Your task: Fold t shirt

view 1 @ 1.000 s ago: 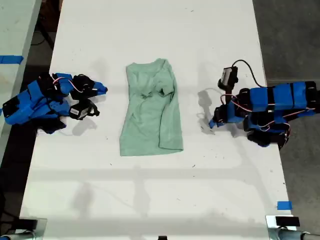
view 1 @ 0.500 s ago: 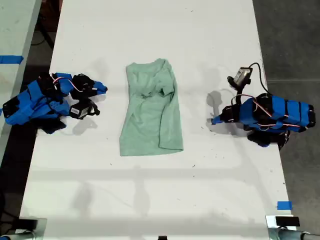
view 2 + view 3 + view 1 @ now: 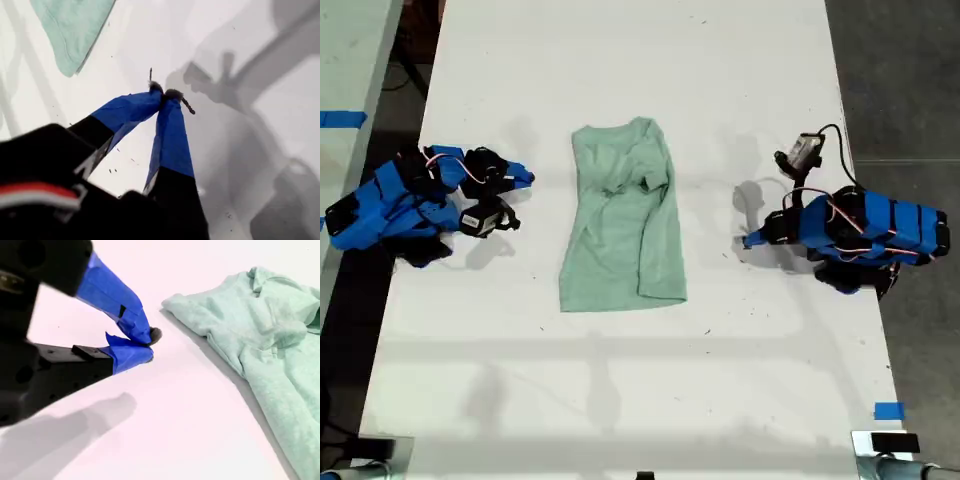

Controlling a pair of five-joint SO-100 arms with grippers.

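T shirt (image 3: 623,215), small and pale mint green, lies flat near the middle of a white table (image 3: 620,400). In the exterior view its narrower neck end points toward the top and its wider hem toward the bottom. The side of the shirt on the exterior view's right is folded in over the body, making a long doubled strip down that edge, and the cloth is bunched and wrinkled around the chest.

Two blue and black arms reach in over the table, one on either side of the shirt, and neither touches it. The first gripper (image 3: 748,241) is on the exterior view's right, its tip pointing toward the shirt, with a clear stretch of bare table between them. In the first wrist view, the first gripper (image 3: 164,95) has its two blue-taped jaws pressed together at the tips with nothing between them, and a corner of the shirt (image 3: 70,30) shows beyond.

The second gripper (image 3: 525,180) is on the exterior view's left, level with the upper part of the shirt. In the second wrist view, the second gripper (image 3: 145,342) also has its jaws closed tip to tip and empty, with the shirt (image 3: 260,340) lying nearby on the table.

A small piece of blue tape (image 3: 888,411) sticks to the table near the exterior view's lower right corner.
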